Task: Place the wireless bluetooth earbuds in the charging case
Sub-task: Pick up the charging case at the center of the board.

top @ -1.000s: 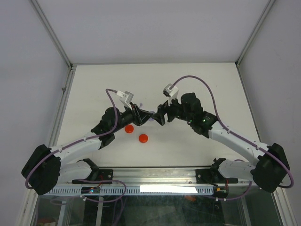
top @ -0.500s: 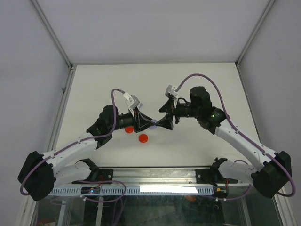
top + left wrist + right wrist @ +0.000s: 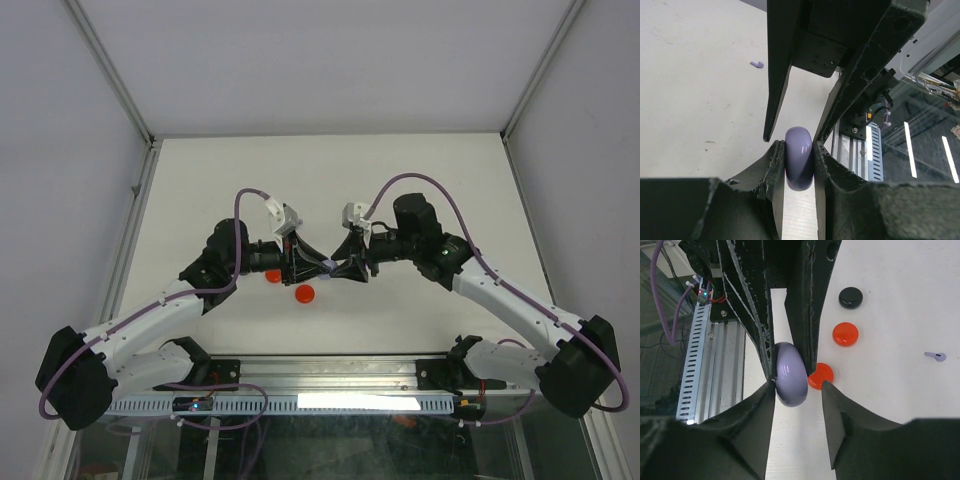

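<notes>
Clamped tight in the left jaws, edge-on at mid-frame of the overhead view and seemingly clear of the worktop (image 3: 200,180): the lavender charging case (image 3: 799,159), lid apparently shut. Straddled by the right jaws, part open, one fingertip (image 3: 760,405) against the case and the other just short of it; no second grip there.

Nothing inserted, as far as could be seen. Left loose on the worktop, well apart from the case, at the right edge of the right wrist view: a lone lavender earbud (image 3: 936,356). Left to do, at a guess: opening the lid, fetching the earbud, seating it. No red or black earbuds made out.

Also lying on the worktop: a red disc (image 3: 845,333), a second red disc (image 3: 820,376) partly hidden behind the case, and a black disc (image 3: 850,297) toward the top of that view.

Off-white, lightly scuffed surface, boxed in by plain pale walls (image 3: 320,60) and bare metal frame posts (image 3: 110,68); slotted rail (image 3: 696,350) along the near edge.
</notes>
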### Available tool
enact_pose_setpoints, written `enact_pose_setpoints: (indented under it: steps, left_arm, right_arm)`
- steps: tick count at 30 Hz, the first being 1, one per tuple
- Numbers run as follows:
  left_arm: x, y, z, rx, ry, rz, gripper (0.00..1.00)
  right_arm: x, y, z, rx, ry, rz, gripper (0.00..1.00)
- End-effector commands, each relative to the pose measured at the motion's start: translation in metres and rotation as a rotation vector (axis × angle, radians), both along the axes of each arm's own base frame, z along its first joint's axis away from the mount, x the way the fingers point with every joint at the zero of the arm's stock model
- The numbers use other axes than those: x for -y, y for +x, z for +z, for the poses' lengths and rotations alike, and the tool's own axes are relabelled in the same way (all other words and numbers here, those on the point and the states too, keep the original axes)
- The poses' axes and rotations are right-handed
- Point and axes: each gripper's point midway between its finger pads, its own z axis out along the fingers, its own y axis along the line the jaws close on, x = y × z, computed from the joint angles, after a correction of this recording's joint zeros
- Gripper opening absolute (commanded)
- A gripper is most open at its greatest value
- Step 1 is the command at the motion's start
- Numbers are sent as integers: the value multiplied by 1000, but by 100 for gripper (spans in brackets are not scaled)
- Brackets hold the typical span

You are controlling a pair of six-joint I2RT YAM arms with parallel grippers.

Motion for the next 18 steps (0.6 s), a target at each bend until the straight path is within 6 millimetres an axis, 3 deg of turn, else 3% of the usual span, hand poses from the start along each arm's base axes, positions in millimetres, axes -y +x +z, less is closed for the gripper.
enact_pose_setpoints:
  steps: [1, 6, 8, 15, 18]
  left_arm:
    - [5, -5, 26, 82, -44, -62, 8]
    - [4, -6, 26, 87, -44, -58, 10]
    - [3, -5, 25, 88, -43, -45, 20]
    - [-8, -2, 23, 122, -77, 41, 46]
    - [-14, -5, 20, 134, -122, 66, 52]
  right_arm:
    - [-5, -2, 13, 47, 29, 45, 40]
    - [-4, -5, 17, 63, 41, 60, 15]
    - [-3, -6, 20, 65, 46, 63, 3]
    - [-4, -5, 29, 50, 91, 17, 0]
    - [-4, -6, 33, 29, 122, -1, 0]
